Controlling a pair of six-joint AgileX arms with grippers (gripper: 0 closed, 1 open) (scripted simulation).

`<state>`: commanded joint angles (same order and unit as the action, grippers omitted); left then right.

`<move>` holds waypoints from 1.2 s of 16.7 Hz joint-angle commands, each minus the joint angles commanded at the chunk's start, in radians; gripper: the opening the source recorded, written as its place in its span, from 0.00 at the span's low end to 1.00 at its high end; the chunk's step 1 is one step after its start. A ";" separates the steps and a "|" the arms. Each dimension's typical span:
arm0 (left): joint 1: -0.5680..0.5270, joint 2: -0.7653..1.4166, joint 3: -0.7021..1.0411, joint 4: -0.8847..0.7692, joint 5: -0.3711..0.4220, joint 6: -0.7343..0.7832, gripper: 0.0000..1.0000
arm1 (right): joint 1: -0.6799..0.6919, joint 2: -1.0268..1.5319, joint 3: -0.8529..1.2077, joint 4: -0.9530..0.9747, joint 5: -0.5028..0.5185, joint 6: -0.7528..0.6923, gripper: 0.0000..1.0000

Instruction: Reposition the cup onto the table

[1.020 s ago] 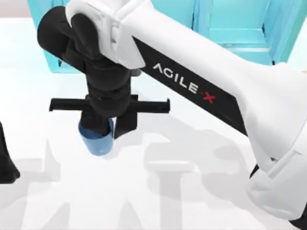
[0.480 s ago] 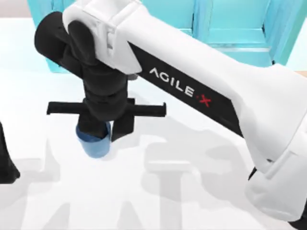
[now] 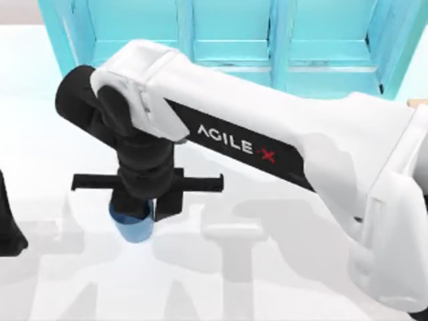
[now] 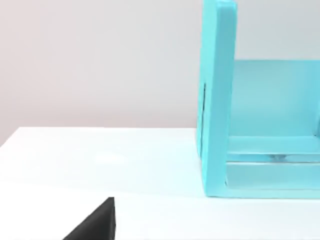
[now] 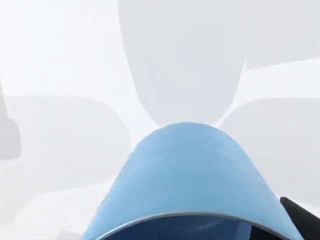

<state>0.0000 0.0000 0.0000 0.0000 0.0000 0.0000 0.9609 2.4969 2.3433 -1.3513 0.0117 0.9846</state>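
Right wrist view: the small translucent blue tapered cup (image 5: 187, 175) sits directly below the camera, its curved wall and part of its rim visible, with the plain white bench (image 5: 60, 60) and grey arm shadows beyond it. A black finger (image 5: 300, 212) shows at the cup's rim edge on one side. This view does not show the finger on the other side.

Top view: the right arm's black two-finger gripper (image 3: 148, 204) points down over the left half of the bench (image 3: 281, 281). Its fingers are narrowly spread and closed against the cup (image 3: 134, 227), which lies between them; the lower part of the cup protrudes past the fingertips toward the bench. Whether the cup's base touches the bench surface cannot be determined. The wide black crossbar of the gripper lies just above the fingers.

The left arm is parked at the left edge of the bench, with a black part of it (image 3: 8, 227) well apart from the cup; the state of its fingers cannot be told.

Left wrist view: a black corner (image 4: 95, 225) of that arm, the bench, and one end wall of the turquoise three-bay shelf unit (image 4: 217, 100). In the top view the shelf unit (image 3: 227, 40) stands beyond the right arm's fingers, at the far edge of the bench.
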 joint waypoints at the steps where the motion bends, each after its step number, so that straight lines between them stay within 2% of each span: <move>1: 0.000 0.000 0.000 0.000 0.000 0.000 1.00 | 0.001 -0.001 -0.005 0.006 0.000 0.000 0.00; 4: 0.000 0.000 0.000 0.000 0.000 0.000 1.00 | 0.001 -0.001 -0.005 0.006 0.000 0.000 0.00; 17: 0.000 0.000 0.000 0.000 0.000 0.000 1.00 | 0.001 -0.001 -0.005 0.006 0.000 0.000 0.98; 20: 0.000 0.000 0.000 0.000 0.000 0.000 1.00 | 0.001 -0.001 -0.005 0.006 0.000 0.000 1.00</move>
<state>0.0000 0.0000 0.0000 0.0000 0.0000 0.0000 0.9615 2.4955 2.3378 -1.3457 0.0113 0.9847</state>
